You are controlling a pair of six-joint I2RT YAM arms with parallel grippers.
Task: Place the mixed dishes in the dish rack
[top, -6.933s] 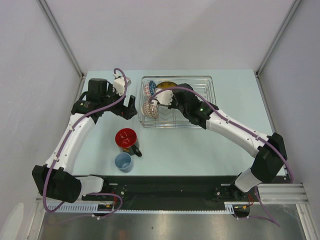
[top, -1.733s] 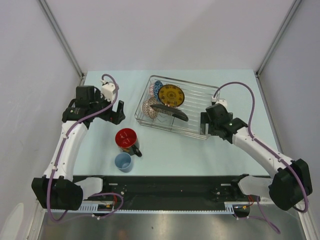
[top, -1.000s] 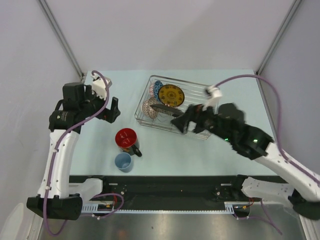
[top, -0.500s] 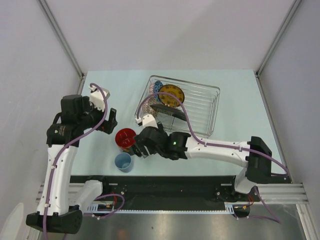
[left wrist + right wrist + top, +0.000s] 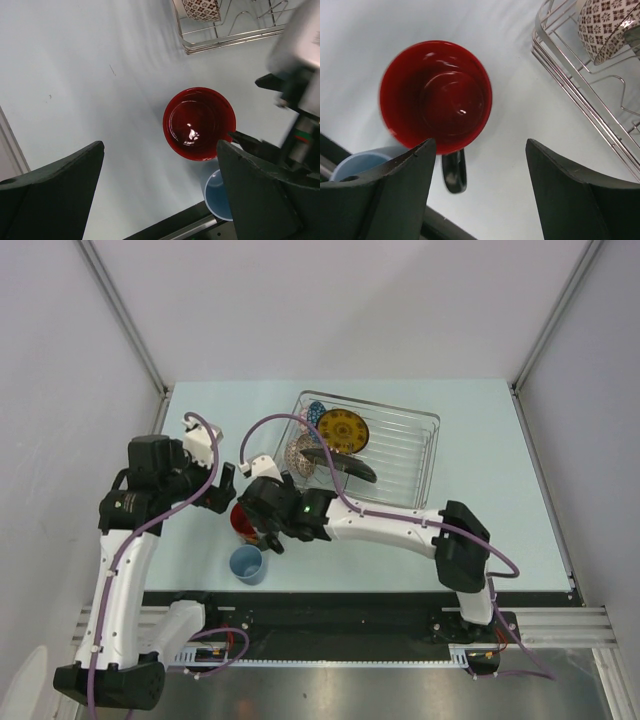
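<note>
The red mug stands upright on the table, handle (image 5: pixel 454 172) pointing toward the near edge. My right gripper (image 5: pixel 480 190) hovers over it, open, the handle just inside its left finger. From above, the right wrist covers most of the mug (image 5: pixel 240 521). The small light-blue cup (image 5: pixel 246 563) stands next to the mug. My left gripper (image 5: pixel 160 195) is open and empty, high above the mug (image 5: pixel 199 123). The dish rack (image 5: pixel 400 455) holds the yellow plate (image 5: pixel 342 430), the dark dish and two patterned bowls (image 5: pixel 300 453).
The rack's near-left corner (image 5: pixel 555 55) lies close to the mug, with a patterned bowl (image 5: pixel 605 27) leaning inside. The black rail at the table's near edge (image 5: pixel 330 605) runs just in front of the blue cup (image 5: pixel 360 162). Grey walls stand on three sides.
My right arm swung from the rack's right side across to the mug, and its jaws opened wide. The rack's right end turned slightly. My left arm shifted little and stays open.
</note>
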